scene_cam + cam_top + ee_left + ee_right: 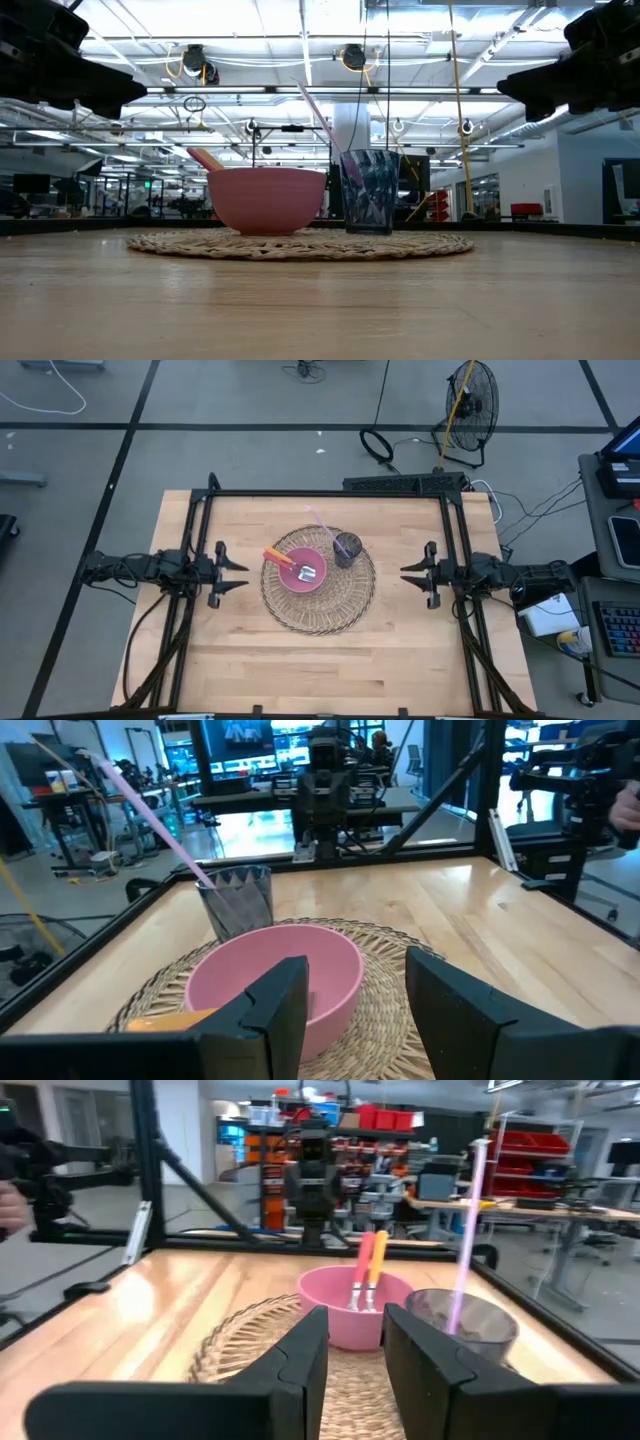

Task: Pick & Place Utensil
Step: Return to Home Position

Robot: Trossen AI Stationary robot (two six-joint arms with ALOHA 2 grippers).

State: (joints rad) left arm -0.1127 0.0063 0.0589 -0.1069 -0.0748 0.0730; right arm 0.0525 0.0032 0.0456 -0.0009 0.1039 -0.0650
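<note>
A pink bowl [301,571] sits on a round woven mat [318,580] in the middle of the table. An orange-handled and a pink-handled utensil [281,558] lean in the bowl, handles [366,1260] over its left rim. A dark glass cup [347,548] with a pink straw [150,808] stands on the mat to the bowl's right. My left gripper [238,569] hovers open at the table's left side, facing the bowl. My right gripper [407,574] hovers open at the right side, facing the cup.
A black frame [325,493] runs along the table's far edge and both sides. Bare wood [320,665] lies between the mat and the near edge. A floor fan [470,400] and cables lie beyond the far edge. A hand [12,1200] shows at the edge of the right wrist view.
</note>
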